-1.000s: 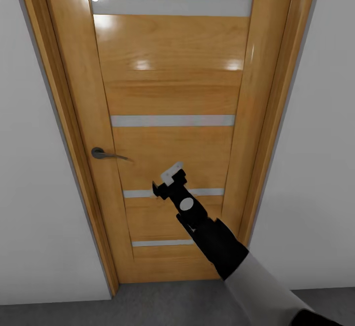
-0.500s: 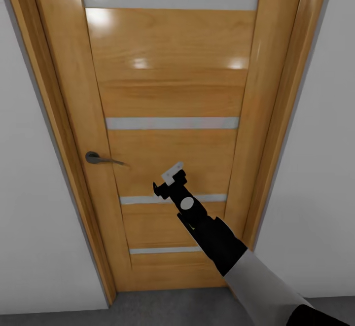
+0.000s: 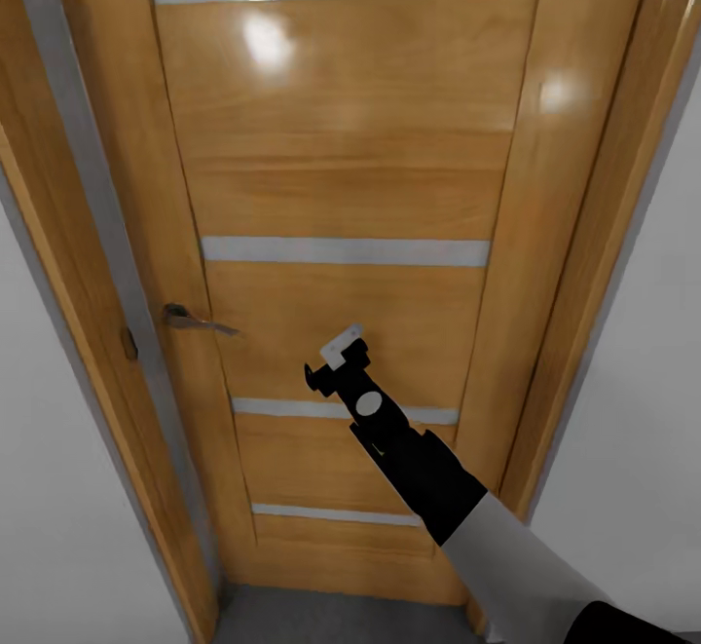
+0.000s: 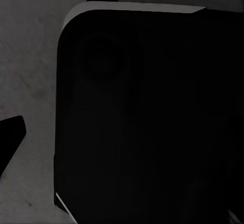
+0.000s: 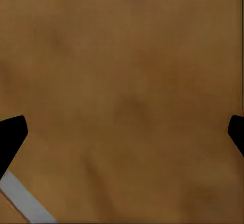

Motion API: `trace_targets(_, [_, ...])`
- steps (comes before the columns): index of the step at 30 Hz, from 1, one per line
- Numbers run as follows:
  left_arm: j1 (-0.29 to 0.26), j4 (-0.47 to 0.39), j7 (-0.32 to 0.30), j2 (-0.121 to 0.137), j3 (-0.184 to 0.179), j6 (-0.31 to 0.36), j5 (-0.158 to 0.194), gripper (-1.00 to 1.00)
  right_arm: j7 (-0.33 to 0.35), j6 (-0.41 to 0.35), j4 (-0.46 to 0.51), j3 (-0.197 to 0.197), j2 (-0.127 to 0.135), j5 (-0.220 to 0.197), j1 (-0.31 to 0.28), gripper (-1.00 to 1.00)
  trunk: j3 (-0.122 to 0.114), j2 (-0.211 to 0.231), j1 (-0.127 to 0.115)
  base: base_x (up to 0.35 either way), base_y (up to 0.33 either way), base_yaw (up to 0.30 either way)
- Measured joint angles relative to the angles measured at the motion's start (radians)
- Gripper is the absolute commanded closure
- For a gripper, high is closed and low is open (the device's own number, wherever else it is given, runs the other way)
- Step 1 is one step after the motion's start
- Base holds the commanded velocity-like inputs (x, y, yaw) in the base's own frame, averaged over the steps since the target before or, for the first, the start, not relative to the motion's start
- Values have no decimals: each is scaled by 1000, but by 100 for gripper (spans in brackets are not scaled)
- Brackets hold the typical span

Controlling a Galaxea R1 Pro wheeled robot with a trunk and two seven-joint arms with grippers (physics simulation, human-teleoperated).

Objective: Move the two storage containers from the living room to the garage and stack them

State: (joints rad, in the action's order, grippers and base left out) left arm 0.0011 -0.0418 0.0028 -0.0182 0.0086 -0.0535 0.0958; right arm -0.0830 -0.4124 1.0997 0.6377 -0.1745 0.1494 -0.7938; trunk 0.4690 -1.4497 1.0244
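Note:
The two storage containers are out of view. In the head view an orange-wood door point(image 3: 341, 186) with narrow glass slits stands right in front of me. My right gripper point(image 3: 336, 359) is stretched out to the door's lower middle panel, close to it or touching it, right of the metal handle point(image 3: 195, 319). The right wrist view looks straight at the door's wood point(image 5: 122, 71), with both fingertips point(image 5: 10, 135) wide apart and nothing between them. In the left wrist view, one fingertip point(image 4: 10, 137) shows beside my dark body point(image 4: 152, 122).
The door's handle side stands slightly ajar, showing the frame's inner side and strike plate. White walls point(image 3: 643, 410) flank the doorway. A strip of grey floor point(image 3: 321, 620) lies at the door's foot.
The view has moved closer to the door. The door has swung a little away at the handle side, baring the frame's inner side. The right arm keeps its pose against the panel.

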Motion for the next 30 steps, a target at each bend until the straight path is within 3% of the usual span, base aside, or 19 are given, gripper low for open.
trace_targets(8, [0,0,0,0,0,0,0,-100,-20,-4,-49,-4,0,6,-43,-100,0,0,0,259,0,0])
trace_targets(10, [0,0,-1,0,1,0,0,-100,-26,-8,-101,-4,0,4,-92,-100,0,0,0,131,0,0])
trace_targets(11, [0,0,-1,0,0,0,0,-100,-84,-17,-178,47,0,-1,-153,-100,0,0,1,46,0,0])
trace_targets(12, [0,0,-1,0,0,0,0,-100,-86,-17,-187,6,0,-5,-169,-100,0,0,0,37,0,0])
trace_targets(13, [0,0,-1,0,0,0,0,-100,-94,-21,-195,-6,0,13,-175,-100,0,0,1,8,0,0])
trace_targets(14, [0,0,-1,0,-1,0,0,-100,-106,-19,-262,7,0,-10,-218,-100,0,0,1,5,0,0])
trace_targets(17, [0,0,0,0,-1,0,0,-100,-114,-22,-312,-7,0,10,-253,-100,0,0,1,2,0,0])
trace_targets(18, [0,0,0,0,-1,0,0,-100,-133,-18,-347,16,0,-16,-277,-100,0,0,1,0,0,0])
trace_targets(20, [0,0,0,0,-1,0,0,-100,-147,-20,-347,-5,0,-8,-283,-100,0,0,1,0,0,0])
trace_targets(25, [0,0,0,0,-1,0,0,-100,-167,-32,-326,-10,0,11,-286,-100,0,0,1,0,0,0])
trace_targets(30, [0,0,0,0,-1,0,0,-100,-170,-92,-229,-11,0,5,-286,-100,0,0,1,0,0,0])
